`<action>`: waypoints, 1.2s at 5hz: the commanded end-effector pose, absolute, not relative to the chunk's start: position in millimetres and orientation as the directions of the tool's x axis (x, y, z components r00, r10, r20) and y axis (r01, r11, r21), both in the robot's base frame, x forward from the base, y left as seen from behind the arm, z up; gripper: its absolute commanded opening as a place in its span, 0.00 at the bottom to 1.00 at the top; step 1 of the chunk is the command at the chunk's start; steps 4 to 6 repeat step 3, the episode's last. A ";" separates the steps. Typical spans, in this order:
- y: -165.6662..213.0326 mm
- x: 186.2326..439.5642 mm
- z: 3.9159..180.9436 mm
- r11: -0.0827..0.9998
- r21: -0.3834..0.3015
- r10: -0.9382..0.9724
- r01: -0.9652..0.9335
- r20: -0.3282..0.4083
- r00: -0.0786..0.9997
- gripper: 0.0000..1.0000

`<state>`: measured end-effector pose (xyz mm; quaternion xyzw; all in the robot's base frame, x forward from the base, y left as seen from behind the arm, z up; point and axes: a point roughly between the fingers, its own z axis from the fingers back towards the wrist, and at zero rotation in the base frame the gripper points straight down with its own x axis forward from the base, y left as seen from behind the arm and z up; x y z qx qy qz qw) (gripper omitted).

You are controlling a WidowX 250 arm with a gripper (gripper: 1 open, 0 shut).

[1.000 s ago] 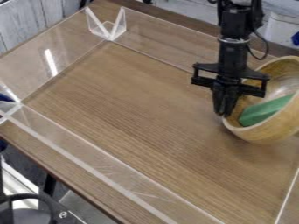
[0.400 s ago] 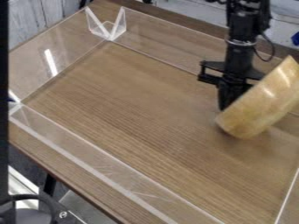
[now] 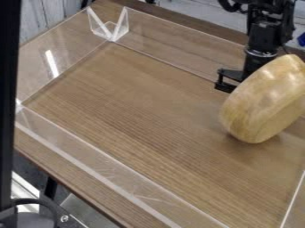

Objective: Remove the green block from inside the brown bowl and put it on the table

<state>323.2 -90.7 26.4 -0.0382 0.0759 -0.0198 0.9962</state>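
Observation:
The brown bowl (image 3: pixel 265 100) is tipped on its side at the right of the table (image 3: pixel 131 116), with its smooth rounded outside turned toward the camera. Its inside faces away, so the green block is hidden. My gripper (image 3: pixel 254 64) points straight down just behind the bowl's upper rim. Only the black body and one end of its cross piece show. The fingertips are covered by the bowl; they read as shut, and I cannot see anything held between them.
Low clear acrylic walls (image 3: pixel 74 153) run round the table's edges, with a clear angled bracket (image 3: pixel 107 25) at the far left corner. The bowl lies close to the right wall. Wood-grain tabletop stretches left of the bowl.
The bowl has turned on its side so its opening faces away, hiding its inside and the green block. My gripper has shifted right and down behind the bowl.

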 end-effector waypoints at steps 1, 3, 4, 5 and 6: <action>-101.6 321.0 27.0 0.997 -0.050 -0.065 0.059 -0.140 0.988 0.00; -110.8 325.3 19.5 0.996 -0.021 -0.087 0.085 -0.144 0.986 0.00; -110.8 325.3 19.5 0.996 -0.021 -0.087 0.085 -0.144 0.986 0.00; -110.8 325.3 19.5 0.996 -0.021 -0.087 0.085 -0.144 0.986 0.00; -110.8 325.3 19.5 0.996 -0.021 -0.087 0.085 -0.144 0.986 0.00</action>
